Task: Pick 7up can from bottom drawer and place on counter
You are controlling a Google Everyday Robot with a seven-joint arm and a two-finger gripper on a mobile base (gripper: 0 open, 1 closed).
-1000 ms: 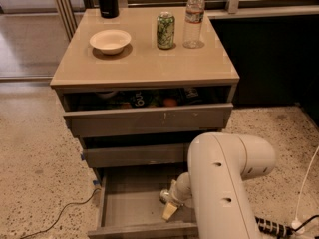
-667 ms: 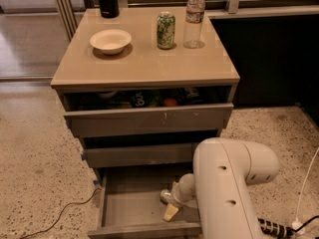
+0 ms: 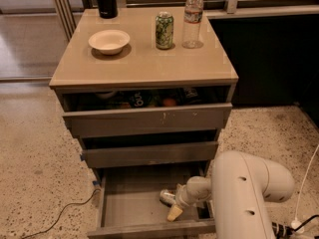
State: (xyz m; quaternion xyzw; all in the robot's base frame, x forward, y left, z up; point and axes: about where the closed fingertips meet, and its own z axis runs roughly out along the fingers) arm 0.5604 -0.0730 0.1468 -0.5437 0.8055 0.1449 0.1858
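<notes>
Pincer point(image 3: 175, 210) stays low in the bottom drawer point(image 3: 124, 210); only the elbow has swung right. The 7up can point(image 3: 167, 197) lies just left of it, maybe touching. Grip? None. No lift yet, and the worktop point(image 3: 144, 59) is well above.

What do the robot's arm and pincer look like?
The arm is fat, rounded, glossy white, with small dark holes in its shell. It narrows to a pale grey wrist; the pincer, down in the bottom drawer, ends in a cream-yellow tip.
</notes>
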